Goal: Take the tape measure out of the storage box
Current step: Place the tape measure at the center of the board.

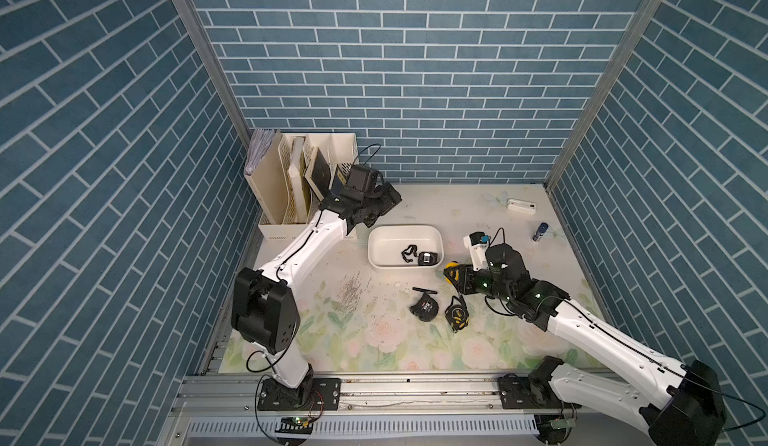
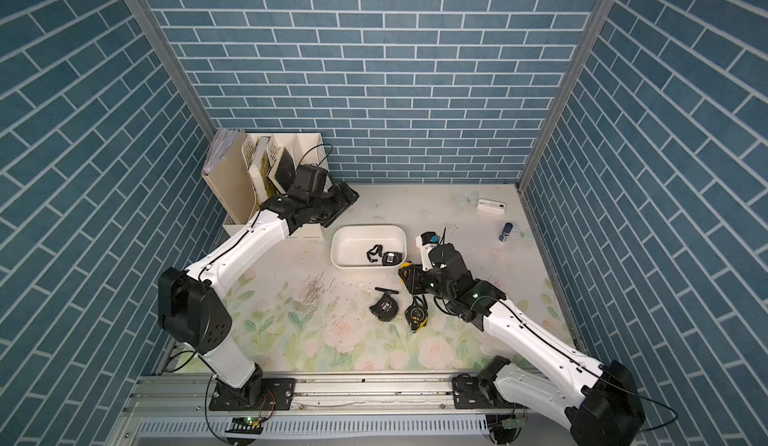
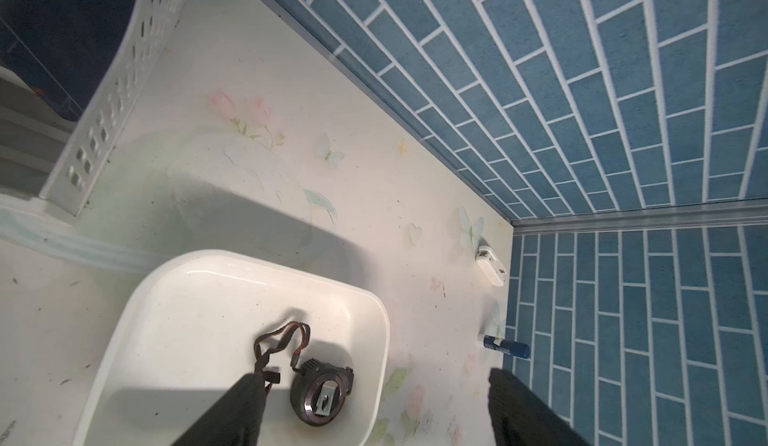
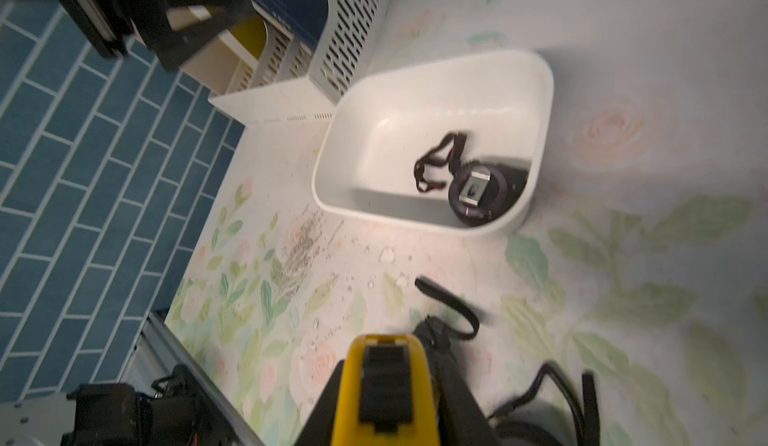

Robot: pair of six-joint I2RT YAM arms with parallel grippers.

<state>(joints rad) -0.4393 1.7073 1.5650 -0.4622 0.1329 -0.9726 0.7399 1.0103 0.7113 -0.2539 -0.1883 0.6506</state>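
Observation:
The white storage box [image 1: 371,248] [image 2: 335,248] sits mid-table, and a black tape measure [image 1: 428,258] [image 2: 390,258] [image 3: 322,394] [image 4: 478,194] with a looped strap lies in its front right corner. My right gripper [image 1: 451,274] [image 4: 386,406] is shut on a yellow and black tape measure [image 1: 452,268] [image 2: 405,269] [image 4: 386,381], just outside the box's front right corner. My left gripper [image 1: 394,198] [image 3: 374,381] hangs open and empty above the table behind the box's back left corner.
A black tape measure [image 1: 424,307] and a yellow-black one [image 1: 456,314] lie on the table in front of the box. The cream file organizer [image 1: 291,182] with books stands back left. A white device [image 1: 520,206] and a blue tube [image 1: 539,231] lie back right.

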